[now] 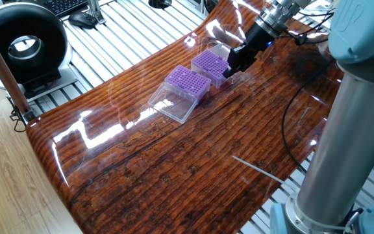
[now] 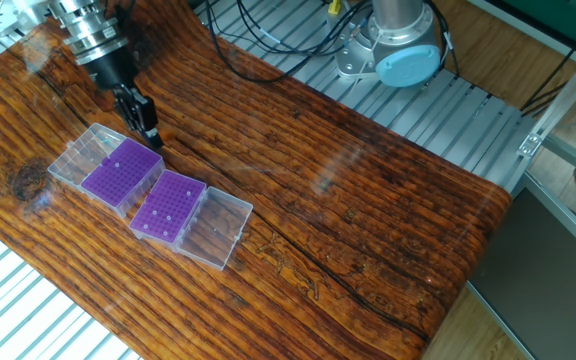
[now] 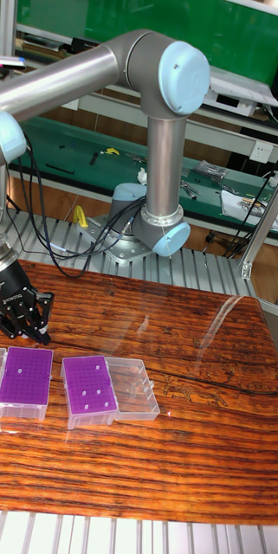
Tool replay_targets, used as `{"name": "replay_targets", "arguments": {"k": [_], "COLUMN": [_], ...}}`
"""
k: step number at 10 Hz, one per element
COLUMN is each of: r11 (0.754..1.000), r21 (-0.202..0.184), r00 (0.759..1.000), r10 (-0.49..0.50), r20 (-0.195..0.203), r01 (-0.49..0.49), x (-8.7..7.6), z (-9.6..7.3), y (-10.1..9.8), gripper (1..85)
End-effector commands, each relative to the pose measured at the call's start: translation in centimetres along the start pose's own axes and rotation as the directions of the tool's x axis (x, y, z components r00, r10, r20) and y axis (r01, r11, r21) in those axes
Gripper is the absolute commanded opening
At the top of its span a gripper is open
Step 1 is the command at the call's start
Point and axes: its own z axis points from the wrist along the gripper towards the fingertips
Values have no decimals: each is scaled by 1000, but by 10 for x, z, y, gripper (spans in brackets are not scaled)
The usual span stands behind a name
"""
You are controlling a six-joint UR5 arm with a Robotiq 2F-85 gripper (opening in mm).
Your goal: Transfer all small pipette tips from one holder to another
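Small pipette tips (image 2: 171,214): few pale dots, upright, purple holder (image 2: 153,225).

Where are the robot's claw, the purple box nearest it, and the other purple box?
claw (image 2: 150,133), the other fixed view, at its fingertips.
purple box nearest the claw (image 2: 120,172), the other fixed view, middle of its top.
other purple box (image 3: 90,390), tall fixed view, middle of its top.
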Motion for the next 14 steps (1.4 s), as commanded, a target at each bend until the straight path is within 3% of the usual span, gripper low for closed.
{"name": "replay_targets", "arguments": {"k": [1, 3, 7, 14], "r11": [1000, 1000, 996, 992], "r21": [10, 16, 89, 113], "r00": [1000, 1000, 1000, 998], "r10": [9, 8, -17, 52], "r20": [13, 13, -4, 22], "r01": [-9, -8, 17, -54], "x": [-4, -4, 0, -4], "z": [-2, -2, -3, -4], "y": [-3, -4, -23, -29], "gripper": [10, 10, 10, 10]}}
